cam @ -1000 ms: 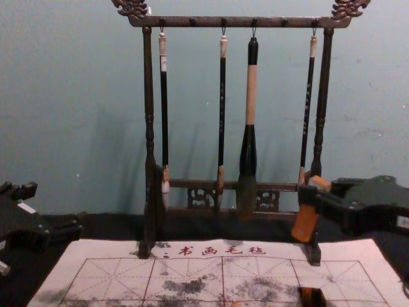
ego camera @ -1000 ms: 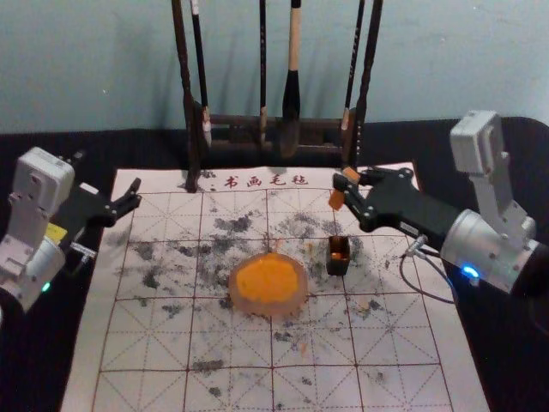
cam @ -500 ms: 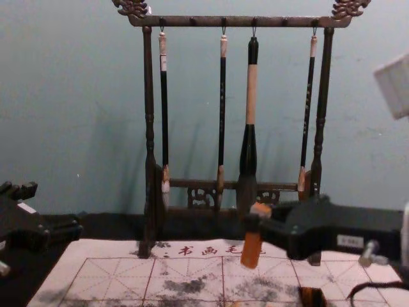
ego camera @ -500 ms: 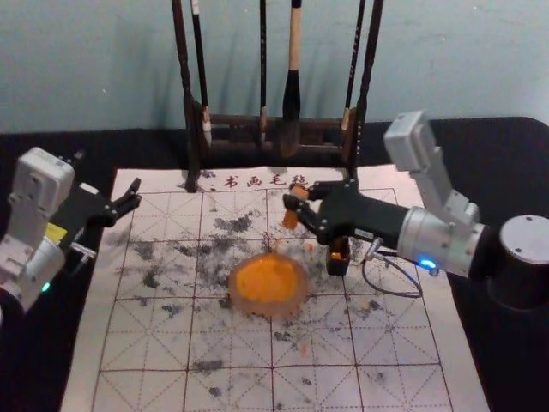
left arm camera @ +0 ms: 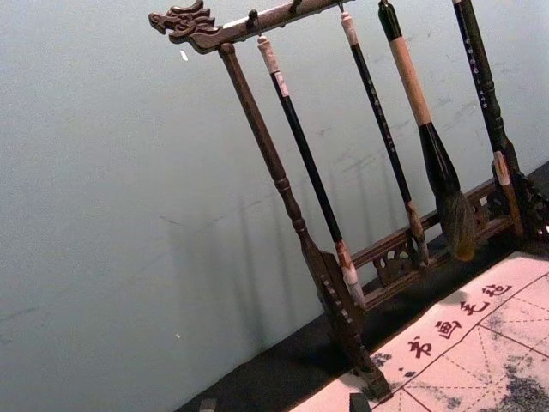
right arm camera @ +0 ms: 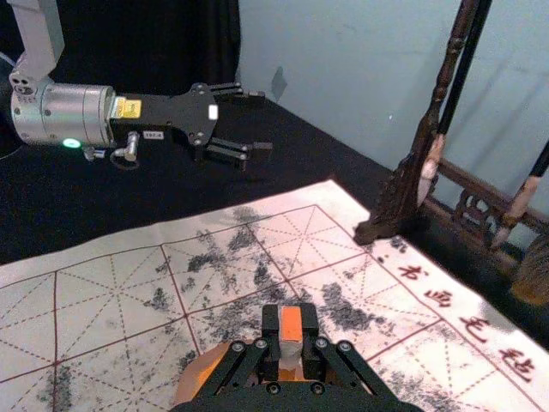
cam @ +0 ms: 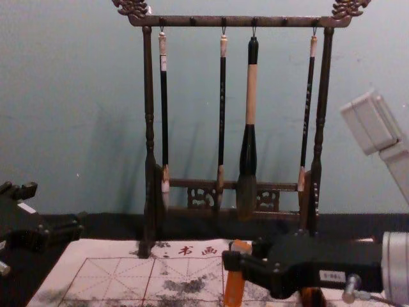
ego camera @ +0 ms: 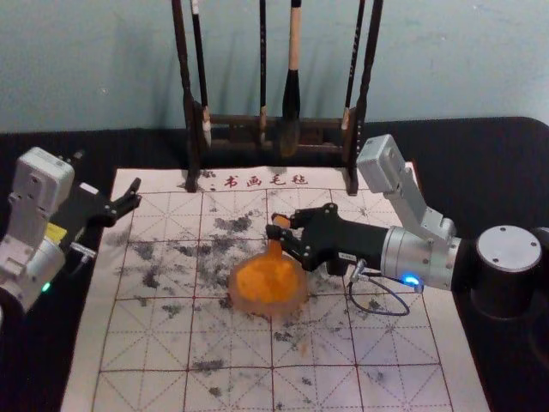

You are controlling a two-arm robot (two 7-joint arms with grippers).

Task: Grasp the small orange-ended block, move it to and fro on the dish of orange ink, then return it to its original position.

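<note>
My right gripper (ego camera: 281,232) is over the rear part of the orange ink dish (ego camera: 267,283), shut on the orange-ended block (ego camera: 275,248). The block hangs down from the fingers, its lower end at the ink; whether it touches cannot be told. In the chest view the right gripper (cam: 234,253) comes from the right with the block (cam: 234,289) nearly upright. The right wrist view shows the block's orange top (right arm camera: 291,324) between the fingertips of the gripper (right arm camera: 291,335), above the dish (right arm camera: 189,382). My left gripper (ego camera: 134,196) stays parked at the left, open.
A dark holder (ego camera: 337,267) stands right of the dish, partly behind the right gripper. At the back a wooden rack (cam: 149,128) carries hanging brushes, the thickest one (cam: 248,153) right of its middle. The stained felt mat (ego camera: 171,343) lies under everything.
The right gripper has carried the block leftward and down, from above the holder's side to the orange dish. The left arm has stayed still.
</note>
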